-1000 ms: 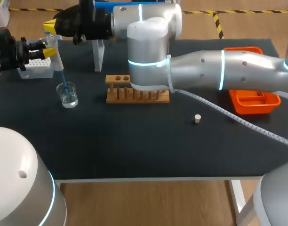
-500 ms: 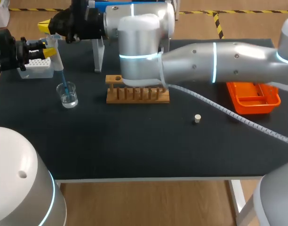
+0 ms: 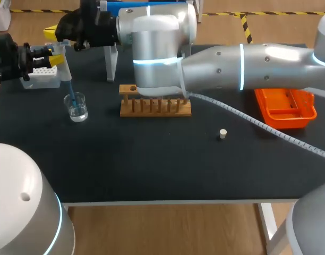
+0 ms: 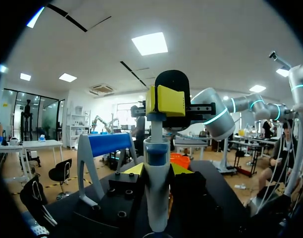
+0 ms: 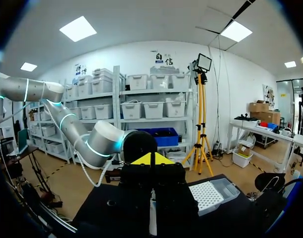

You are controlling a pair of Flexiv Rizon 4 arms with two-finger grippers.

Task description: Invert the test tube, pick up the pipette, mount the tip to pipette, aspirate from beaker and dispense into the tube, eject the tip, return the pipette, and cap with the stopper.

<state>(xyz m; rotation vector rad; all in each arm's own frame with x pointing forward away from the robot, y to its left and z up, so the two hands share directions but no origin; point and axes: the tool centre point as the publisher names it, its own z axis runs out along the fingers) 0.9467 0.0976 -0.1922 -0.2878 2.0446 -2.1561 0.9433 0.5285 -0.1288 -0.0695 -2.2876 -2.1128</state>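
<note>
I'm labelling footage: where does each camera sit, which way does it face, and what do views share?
Head view: above and behind the robot, looking down on the table; left arm and right arm show.
Left wrist view: on the left wrist, looking along the left gripper at the pipette it holds.
Right wrist view: on the right wrist, looking past the right gripper at the left arm and tip box.
Shared: the pipette, in head and left wrist views.

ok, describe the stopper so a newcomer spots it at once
On the black table, find the wooden rack near the middle. Between it and the orange tray, nearer the front edge, sits the stopper: a small cream plug, alone, touching nothing.
</note>
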